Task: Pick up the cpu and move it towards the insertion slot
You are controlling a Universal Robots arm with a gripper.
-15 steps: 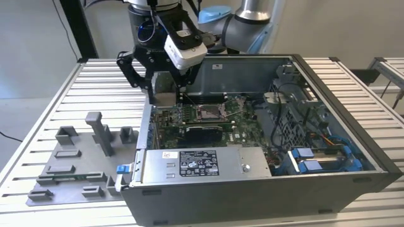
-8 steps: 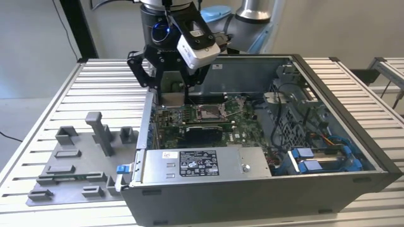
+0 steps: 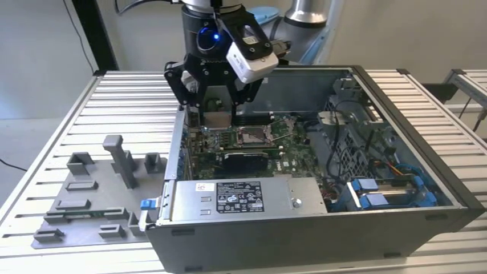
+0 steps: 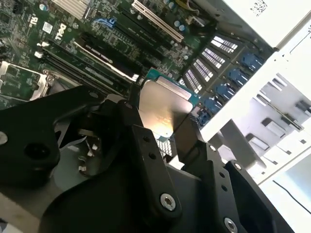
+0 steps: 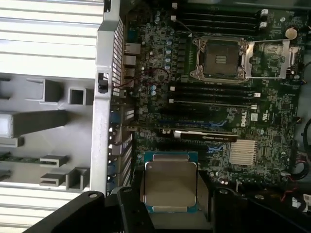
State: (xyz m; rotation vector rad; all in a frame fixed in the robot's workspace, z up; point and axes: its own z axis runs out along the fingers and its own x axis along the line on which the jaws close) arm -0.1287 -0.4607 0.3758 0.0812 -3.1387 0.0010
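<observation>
Silvery cpu (image 5: 170,182) clamped flat between my black fingers (image 4: 146,150), gripper (image 3: 216,108) closed on its edges. Held above the green motherboard (image 5: 272,121) near the case (image 3: 396,103) rear wall. Insertion slot (image 5: 219,58) sits open, well apart from the chip, across the memory slots (image 5: 209,94)

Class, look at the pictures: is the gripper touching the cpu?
Touching. In the first wrist view, the gripper jaws press against opposite edges of the cpu, holding it above the board.
</observation>
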